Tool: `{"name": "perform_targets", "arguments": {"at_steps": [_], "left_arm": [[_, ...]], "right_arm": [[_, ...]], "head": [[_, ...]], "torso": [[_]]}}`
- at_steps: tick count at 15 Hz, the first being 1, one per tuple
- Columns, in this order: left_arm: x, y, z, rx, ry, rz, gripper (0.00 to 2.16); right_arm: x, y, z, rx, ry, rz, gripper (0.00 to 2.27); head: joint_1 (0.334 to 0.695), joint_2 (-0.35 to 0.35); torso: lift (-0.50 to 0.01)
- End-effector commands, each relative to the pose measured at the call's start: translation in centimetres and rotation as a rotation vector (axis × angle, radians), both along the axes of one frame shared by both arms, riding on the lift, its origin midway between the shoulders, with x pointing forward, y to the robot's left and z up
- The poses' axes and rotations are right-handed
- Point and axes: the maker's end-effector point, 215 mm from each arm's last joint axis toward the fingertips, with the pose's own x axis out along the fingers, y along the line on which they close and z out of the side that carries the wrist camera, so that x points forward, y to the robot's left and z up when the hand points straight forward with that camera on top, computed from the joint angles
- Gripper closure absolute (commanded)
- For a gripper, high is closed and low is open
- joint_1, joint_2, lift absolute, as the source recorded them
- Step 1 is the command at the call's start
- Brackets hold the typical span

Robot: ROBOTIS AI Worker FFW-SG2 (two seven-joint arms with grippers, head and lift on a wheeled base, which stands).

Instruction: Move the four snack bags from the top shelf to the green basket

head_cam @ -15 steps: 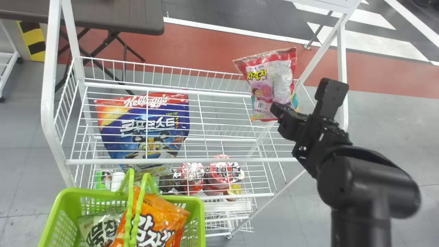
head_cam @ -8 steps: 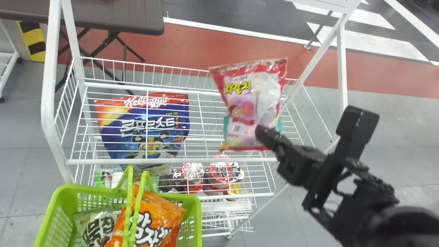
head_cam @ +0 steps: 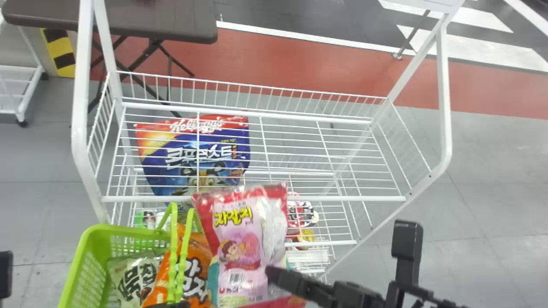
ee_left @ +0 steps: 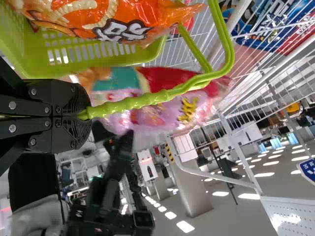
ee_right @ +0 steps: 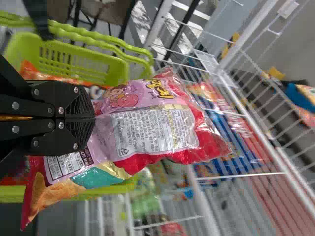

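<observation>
Right hand (head_cam: 279,276) pinching crinkly pink snack bag (head_cam: 239,226), slotted green basket (head_cam: 98,231)

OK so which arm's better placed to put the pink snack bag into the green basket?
The right, I'd say: the right gripper holds the pink snack bag close by the green basket. The left gripper is shut on the basket's handle, probably steadying it.

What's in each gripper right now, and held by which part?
Right gripper: the pink snack bag, by its back seam, nearer the bottom end. Left gripper: the green basket, by the ribbed part of a handle.
</observation>
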Motion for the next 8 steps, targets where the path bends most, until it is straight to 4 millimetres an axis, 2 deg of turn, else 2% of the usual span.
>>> {"name": "perform_targets", "arguments": {"at_steps": [1,4,6,7,8], "left_arm": [[0.0,-0.3,0.2,-0.006,-0.003,-0.002,1.81],[0.1,-0.6,0.3,-0.008,-0.009,-0.007,1.81],[0.0,-0.8,0.3,-0.011,-0.009,-0.011,1.81],[-0.1,-0.7,0.3,-0.011,-0.007,-0.010,1.81],[-0.2,-0.6,0.4,-0.010,-0.007,-0.011,1.81]], "right_arm": [[-1.6,1.5,-2.9,0.064,0.069,-0.004,2.22],[-3.4,5.6,-4.7,0.125,0.130,0.057,2.22],[-3.6,8.1,-5.1,0.114,0.123,0.107,2.22],[-3.6,8.5,-6.2,0.048,0.120,0.129,2.22],[-2.8,8.0,-7.3,-0.013,0.105,0.115,2.22]], "head": [[0.695,-0.249],[0.695,-0.203],[0.695,-0.154],[0.695,-0.124],[0.695,-0.093]], "torso": [[0.000],[0.000],[0.000],[0.000],[0.000]]}}
